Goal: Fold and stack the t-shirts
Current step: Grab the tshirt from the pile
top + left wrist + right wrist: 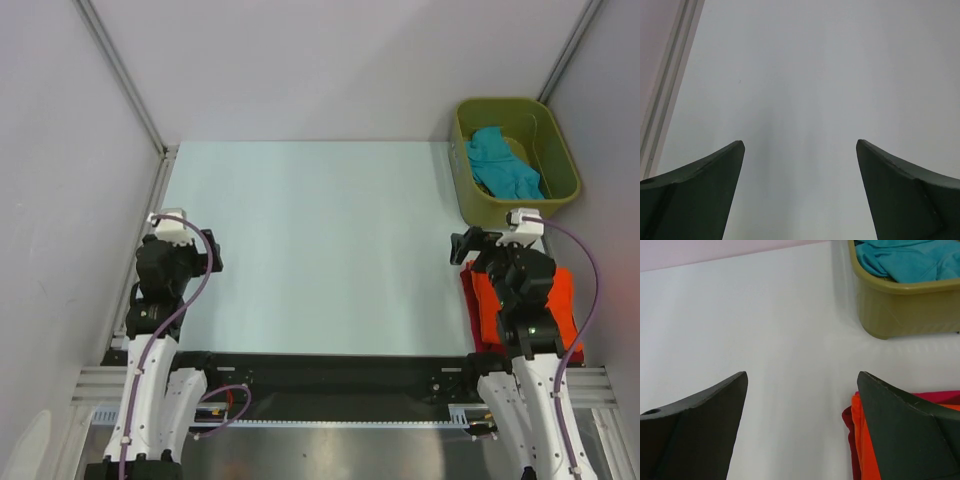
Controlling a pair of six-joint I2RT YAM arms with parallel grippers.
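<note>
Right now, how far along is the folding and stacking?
Done: the orange shirt looks folded, lying on the dark red shirt. In hand: nothing; the left gripper and right gripper are open and empty. Left: the teal shirt, crumpled in the bin.

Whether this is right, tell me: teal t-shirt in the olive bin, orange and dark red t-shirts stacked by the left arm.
Wrong arm: the orange t-shirt and dark red t-shirt are stacked by the right arm, as the top view shows. The rest holds.
</note>
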